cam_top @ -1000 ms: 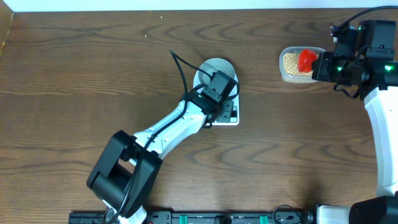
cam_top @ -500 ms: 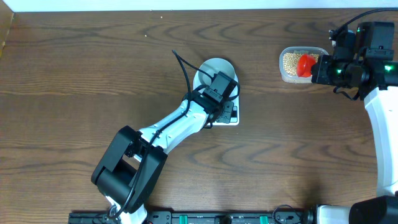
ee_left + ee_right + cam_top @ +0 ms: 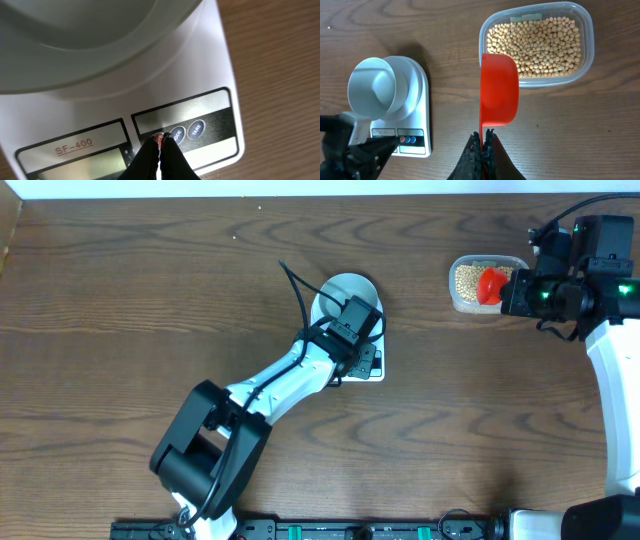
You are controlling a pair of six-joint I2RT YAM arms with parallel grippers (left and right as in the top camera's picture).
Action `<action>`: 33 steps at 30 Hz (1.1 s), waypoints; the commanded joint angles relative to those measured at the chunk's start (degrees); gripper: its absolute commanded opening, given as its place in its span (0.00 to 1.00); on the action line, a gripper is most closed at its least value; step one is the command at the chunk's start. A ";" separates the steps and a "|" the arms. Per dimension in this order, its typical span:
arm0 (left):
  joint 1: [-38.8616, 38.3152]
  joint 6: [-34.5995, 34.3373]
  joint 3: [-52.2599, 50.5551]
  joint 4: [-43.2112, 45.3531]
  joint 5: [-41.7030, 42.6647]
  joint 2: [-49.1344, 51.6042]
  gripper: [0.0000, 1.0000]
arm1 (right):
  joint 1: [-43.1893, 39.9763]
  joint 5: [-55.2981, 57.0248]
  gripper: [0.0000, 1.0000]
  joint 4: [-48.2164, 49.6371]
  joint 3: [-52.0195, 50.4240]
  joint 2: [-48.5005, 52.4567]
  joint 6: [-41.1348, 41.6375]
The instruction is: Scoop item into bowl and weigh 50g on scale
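Observation:
The white bowl (image 3: 340, 288) stands on the white scale (image 3: 377, 376) mid-table, and I see nothing in it (image 3: 370, 92). My left gripper (image 3: 161, 138) is shut, its tips down on the scale's (image 3: 210, 65) red button beside two blue buttons (image 3: 187, 131). In the right wrist view this gripper (image 3: 394, 142) reaches in over the scale (image 3: 417, 90). My right gripper (image 3: 483, 135) is shut on the handle of a red scoop (image 3: 499, 90). The scoop is tipped on edge beside the clear tub (image 3: 587, 30) of tan beans (image 3: 540, 45). No beans show in the scoop.
The tub (image 3: 460, 298) sits at the table's far right, just left of my right gripper (image 3: 506, 286). The left arm (image 3: 270, 390) crosses the table diagonally from the front edge to the scale. Brown wood surrounds both.
The red scoop has shifted a little left and down over the tub. My left gripper stays on the scale's buttons; its arm base turned slightly.

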 commanded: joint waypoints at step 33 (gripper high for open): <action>-0.09 0.52 -0.94 0.02 -3.69 2.58 0.07 | 0.00 -0.07 0.01 -0.90 1.01 0.11 -2.45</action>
